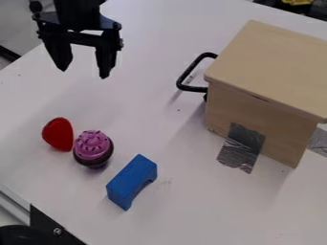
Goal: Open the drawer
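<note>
Nearest, a blue block (131, 182) lies on its side on the tabletop (211, 215); just beyond it stands a toy cupcake (93, 148) with pink icing, a red toy piece (58, 134) close beside it; all three sit off the line a pull would likely take, so little stands in the way. To the right is the wooden drawer unit (275, 62); grey tape (241, 147) runs from its side down to the tabletop, probably so a tug won't drag it along; it looks closed. Its black handle (185, 76) juts toward the upper left, facing the pulling side. Farther off, at upper left, the claw (83, 72) hangs spread and holding nothing, well apart from the handle; it would need to come across and hook or grip the bar.
</note>
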`<state>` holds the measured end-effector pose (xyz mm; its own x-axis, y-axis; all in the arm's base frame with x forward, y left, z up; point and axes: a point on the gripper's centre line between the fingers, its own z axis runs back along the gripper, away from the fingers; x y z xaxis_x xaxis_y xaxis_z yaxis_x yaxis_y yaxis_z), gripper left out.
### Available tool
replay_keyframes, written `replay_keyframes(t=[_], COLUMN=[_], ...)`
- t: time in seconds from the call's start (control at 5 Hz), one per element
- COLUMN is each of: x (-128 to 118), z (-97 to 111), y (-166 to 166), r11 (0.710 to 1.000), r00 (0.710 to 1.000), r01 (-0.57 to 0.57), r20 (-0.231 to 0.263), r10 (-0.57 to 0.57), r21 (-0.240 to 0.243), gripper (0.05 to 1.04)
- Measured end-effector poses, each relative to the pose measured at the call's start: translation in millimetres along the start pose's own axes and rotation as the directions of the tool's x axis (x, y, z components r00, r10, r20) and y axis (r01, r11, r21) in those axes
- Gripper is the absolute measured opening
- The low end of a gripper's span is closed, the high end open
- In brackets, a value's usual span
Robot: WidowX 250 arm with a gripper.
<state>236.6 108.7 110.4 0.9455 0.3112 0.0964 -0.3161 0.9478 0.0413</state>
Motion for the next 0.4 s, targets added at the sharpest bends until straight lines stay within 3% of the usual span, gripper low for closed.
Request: replay_keyframes(t=[0.2, 0.4], x=[-2.1, 25.4], z=[-6.1, -17.4], y=[0.0, -4.4], r11=[1.0, 1.0], r00=[1.0, 0.999], r01=[-0.004, -0.029], r20=[-0.026, -0.045], r10=[0.004, 0.029], r21=[-0.002, -0.004], gripper=[1.0, 1.0])
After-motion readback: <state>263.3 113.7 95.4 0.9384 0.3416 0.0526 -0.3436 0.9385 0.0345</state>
